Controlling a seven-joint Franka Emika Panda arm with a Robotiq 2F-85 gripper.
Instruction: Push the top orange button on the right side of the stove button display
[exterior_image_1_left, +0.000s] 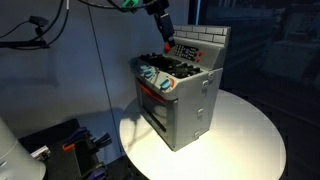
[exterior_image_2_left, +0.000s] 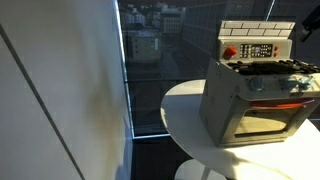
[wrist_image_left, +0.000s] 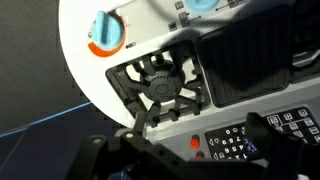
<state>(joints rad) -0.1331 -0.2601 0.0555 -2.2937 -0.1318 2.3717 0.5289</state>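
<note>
Though the grey toy stove is cut off at the frame edge in an exterior view, its small round orange button shows dimly on the stove's back panel, near the spread, empty black hand.
</note>
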